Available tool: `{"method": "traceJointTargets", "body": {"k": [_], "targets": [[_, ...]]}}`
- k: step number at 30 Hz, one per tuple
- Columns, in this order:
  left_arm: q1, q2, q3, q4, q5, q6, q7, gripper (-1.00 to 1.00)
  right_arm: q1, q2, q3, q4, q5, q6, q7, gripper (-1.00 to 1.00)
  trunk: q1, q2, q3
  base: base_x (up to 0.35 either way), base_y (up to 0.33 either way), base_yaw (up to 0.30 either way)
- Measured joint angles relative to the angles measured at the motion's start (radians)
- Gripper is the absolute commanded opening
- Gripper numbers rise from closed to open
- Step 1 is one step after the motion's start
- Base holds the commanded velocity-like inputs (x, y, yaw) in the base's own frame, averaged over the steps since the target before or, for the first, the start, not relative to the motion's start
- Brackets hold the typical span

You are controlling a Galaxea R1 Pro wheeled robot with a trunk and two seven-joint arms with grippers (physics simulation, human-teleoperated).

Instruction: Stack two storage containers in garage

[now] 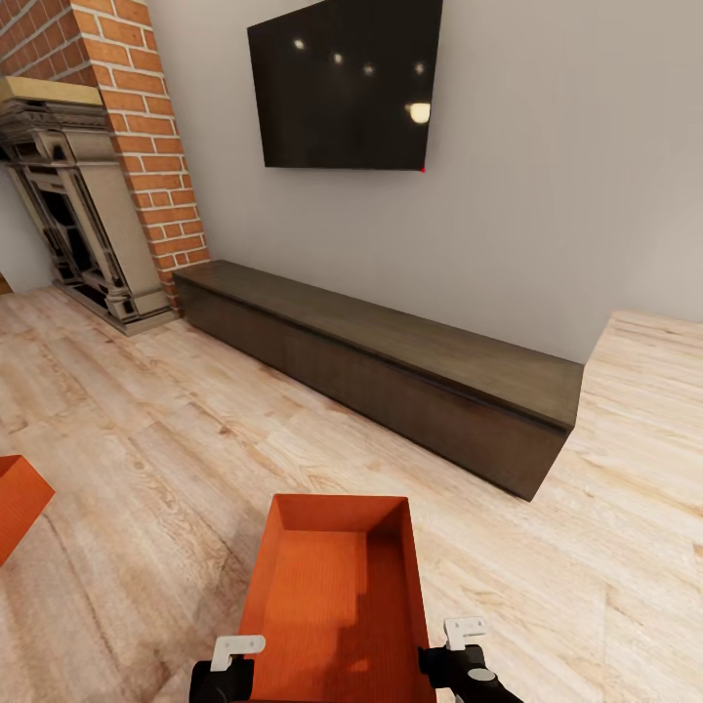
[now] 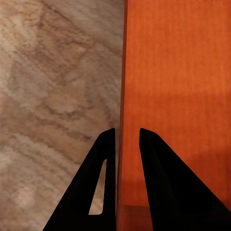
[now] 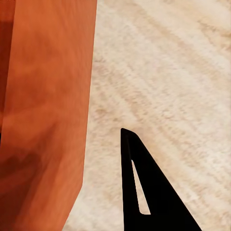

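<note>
held container (image 1: 337,596): orange-red tub above the wood-plank floor (image 1: 146,439), in front of the low dark cabinet (image 1: 391,376)
left gripper (image 2: 127,139): fingers clamp the tub's left wall
right gripper (image 1: 467,656): beside the tub's right wall; grip can't be judged
second container (image 1: 18,503): on the planks, well left of the held tub

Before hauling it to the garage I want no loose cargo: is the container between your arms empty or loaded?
Empty. The head view looks straight into the storage container, upright above the wood floor, showing only bare ribbed bottom.
</note>
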Motion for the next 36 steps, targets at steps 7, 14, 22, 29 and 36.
{"method": "traceJointTargets", "body": {"k": [7, 14, 22, 29, 36], "targets": [[0.000, 0.000, 0.000, -0.001, -0.002, 0.000, 0.000, -1.00, 0.000, 0.000, 0.000, 0.000, 0.000, 0.000, 0.000, -1.00, -0.002, 0.001, 0.015, 0.000, 0.000, 0.000], [0.000, 0.000, 0.000, 0.000, -0.001, 0.000, 0.000, -1.00, 0.000, 0.000, 0.000, 0.000, 0.000, 0.000, 0.000, -1.00, -0.003, 0.002, 0.027, 0.000, 0.000, 0.000], [0.000, 0.000, 0.000, -0.001, -0.002, 0.000, 0.000, -1.00, 0.000, 0.000, 0.000, 0.000, 0.000, 0.000, 0.000, -1.00, -0.005, 0.002, 0.039, 0.000, 0.000, 0.000], [0.000, 0.000, 0.001, -0.001, -0.002, 0.000, -0.001, -1.00, 0.000, 0.000, 0.000, 0.000, 0.000, 0.000, 0.000, -1.00, -0.008, 0.004, 0.066, 0.000, 0.000, 0.000], [0.000, 0.000, 0.000, 0.000, -0.001, -0.001, 0.000, -1.00, 0.000, 0.000, 0.000, 0.000, 0.000, 0.000, 0.000, -1.00, -0.013, 0.012, 0.081, 0.000, 0.000, 0.000]]}}
